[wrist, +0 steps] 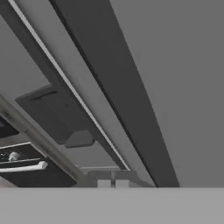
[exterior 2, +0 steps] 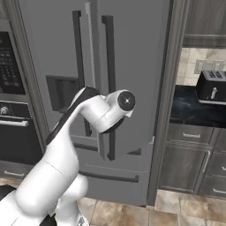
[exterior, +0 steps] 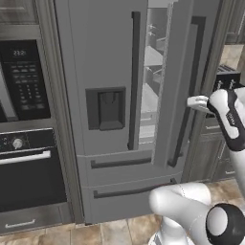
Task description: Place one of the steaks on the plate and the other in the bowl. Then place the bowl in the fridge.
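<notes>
The tall grey stainless-steel fridge (exterior: 115, 95) takes up most of what I see from here, its dark dispenser panel (exterior: 106, 109) on the left door and long drawers below. Its right door (exterior: 184, 81) stands slightly ajar: through the narrow gap beside the dark vertical handle (exterior: 135, 81) I can make out pale shelves inside. To the left sits a black wall oven (exterior: 26, 162) with a control panel above it; off to the right, dark wood cabinets (exterior 2: 194, 163) carry a black counter with a dark toaster (exterior 2: 212, 86) on it.

The white arm reaches up from the floor towards the right door, its dark-jointed wrist close against the fridge front. The two-finger gripper (wrist: 113, 183) shows at the bottom of the hand camera's picture, tips pressed together with nothing between them, pointing at the door face just beside the long dark handle (wrist: 118, 92). It holds nothing.

I see no steaks, plate or bowl from this spot, so I cannot tell whether the meat is sorted yet. My guess is the robot is working on the fridge door. The gap looks too narrow to pass a bowl through, so opening it wider and carrying the bowl in seem left to do.
</notes>
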